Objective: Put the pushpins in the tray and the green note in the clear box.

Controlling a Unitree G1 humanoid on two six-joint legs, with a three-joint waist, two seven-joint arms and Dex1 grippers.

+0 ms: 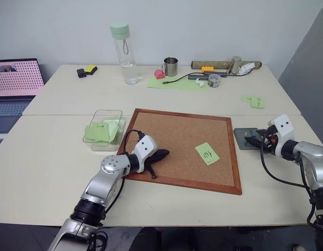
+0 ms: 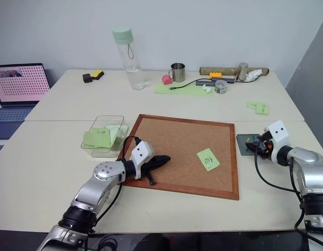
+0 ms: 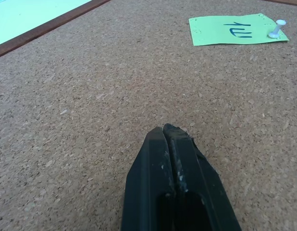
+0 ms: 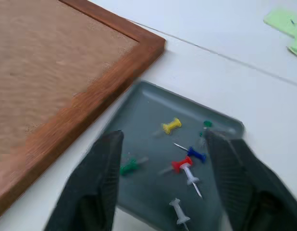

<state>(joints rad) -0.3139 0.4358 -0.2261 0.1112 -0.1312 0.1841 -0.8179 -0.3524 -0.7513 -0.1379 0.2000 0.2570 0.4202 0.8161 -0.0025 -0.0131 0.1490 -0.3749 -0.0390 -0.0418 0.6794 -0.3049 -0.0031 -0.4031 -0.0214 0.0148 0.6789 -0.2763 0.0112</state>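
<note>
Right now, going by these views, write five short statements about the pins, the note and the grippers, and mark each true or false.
1. The green note lies on the cork board. True.
2. A white pushpin holds that note. True.
3. The tray is empty. False: several pushpins lie in it.
4. The left gripper is open. False: its fingers are shut, over the board.
5. The right gripper is open above the tray. True.

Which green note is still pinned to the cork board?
The green note marked with an "E", lying on the cork board with a white pushpin through one corner. The other green notes sit in the clear box or on the far table.
</note>
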